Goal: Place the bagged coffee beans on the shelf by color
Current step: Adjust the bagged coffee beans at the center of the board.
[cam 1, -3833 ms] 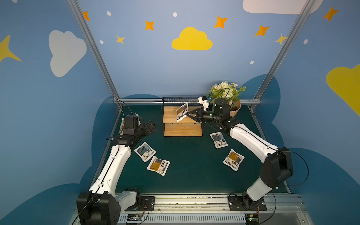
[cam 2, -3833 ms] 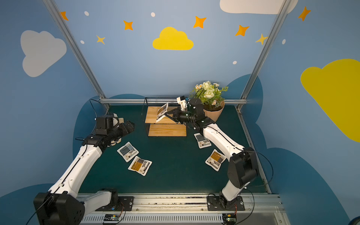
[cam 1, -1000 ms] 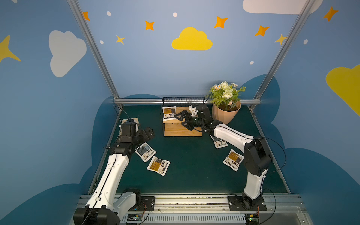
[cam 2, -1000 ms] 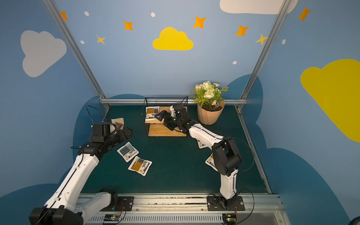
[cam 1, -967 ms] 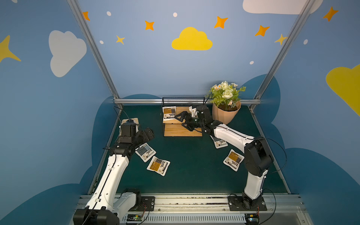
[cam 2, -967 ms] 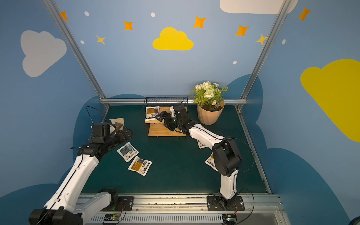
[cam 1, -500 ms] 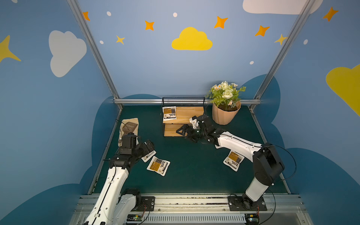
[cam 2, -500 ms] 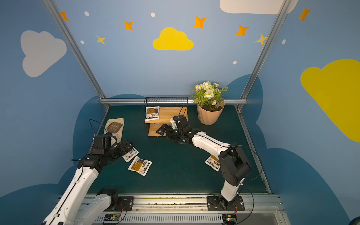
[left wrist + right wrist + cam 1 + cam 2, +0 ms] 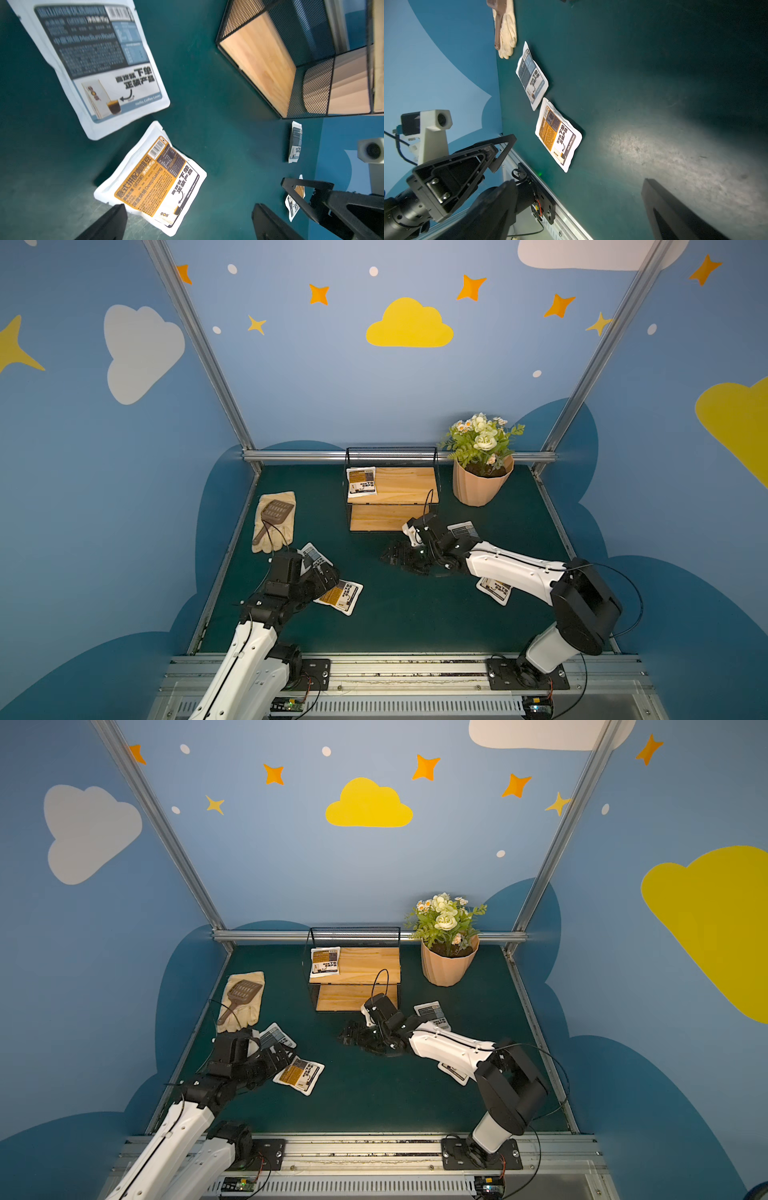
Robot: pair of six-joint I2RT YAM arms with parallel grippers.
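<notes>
We are hovering the left gripper [image 9: 323, 576] wide and empty, the yellow-panel pouch [image 9: 153, 178] lying just ahead of it, the grey-blue pouch [image 9: 97, 62] beyond. We are judging it best to centre over the puffy middle and pinch across the short side. The right gripper [image 9: 395, 558] is gaping wide, empty. Only the top views are showing the shelved pouch [image 9: 361, 481] lying on the shelf [image 9: 411, 485]

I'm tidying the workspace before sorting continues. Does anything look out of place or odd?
Yes: a brown slotted scoop lies on top of the cream work glove by the left wall; neither is part of the sorting. Nothing looks spilled or torn.
</notes>
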